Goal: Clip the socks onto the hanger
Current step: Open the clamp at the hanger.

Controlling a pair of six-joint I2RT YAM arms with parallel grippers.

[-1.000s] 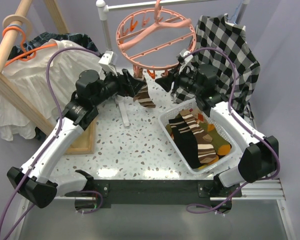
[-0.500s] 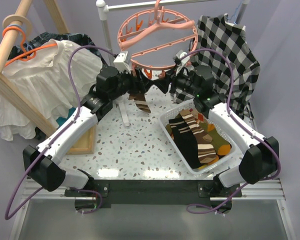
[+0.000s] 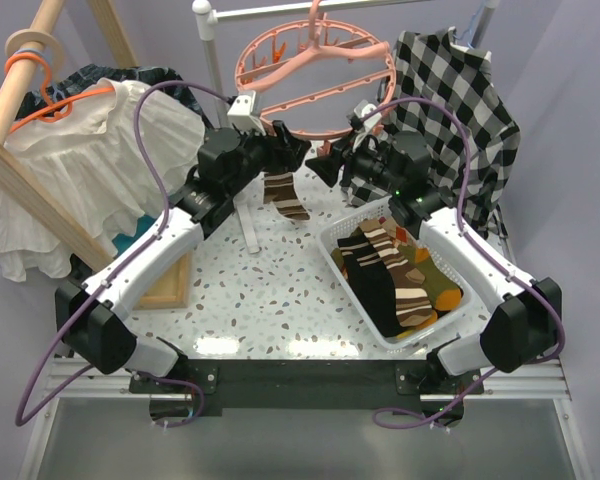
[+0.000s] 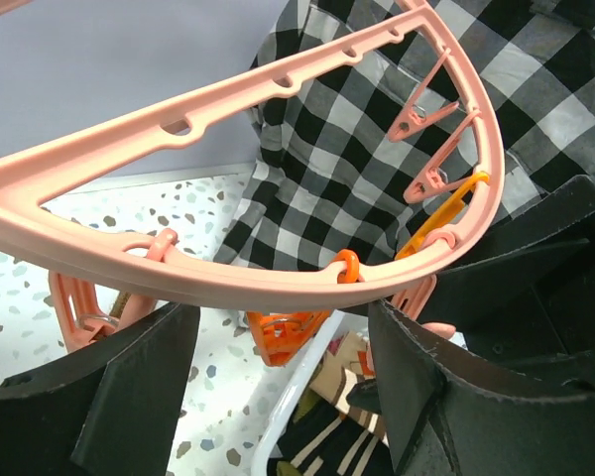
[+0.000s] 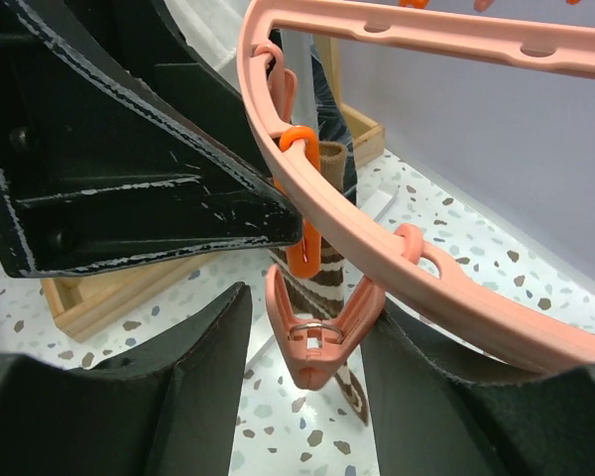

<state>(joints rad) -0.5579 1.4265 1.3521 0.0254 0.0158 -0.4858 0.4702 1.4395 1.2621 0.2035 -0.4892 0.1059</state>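
Note:
The salmon-pink hanger ring (image 3: pixel 310 80) hangs at the back. A brown striped sock (image 3: pixel 284 195) dangles from a pink clip (image 5: pixel 299 238) on its front rim. My left gripper (image 3: pixel 296 150) is open and empty just under that rim; in the left wrist view (image 4: pixel 288 397) its jaws stand either side of an orange clip (image 4: pixel 286 335). My right gripper (image 3: pixel 322 166) is open, tip to tip with the left. In the right wrist view (image 5: pixel 307 397) its jaws straddle a closed pink clip (image 5: pixel 320 342). More socks (image 3: pixel 398 270) lie in the basket.
A white basket (image 3: pixel 345 285) stands on the right of the table. The black-and-white checked shirt (image 3: pixel 450 90) hangs behind my right arm. An orange coat hanger with a white blouse (image 3: pixel 90 140) and a wooden frame (image 3: pixel 40 190) stand on the left.
My left arm has swung right until its gripper is under the ring's front rim. The striped sock hangs from the clip. My right gripper has barely moved.

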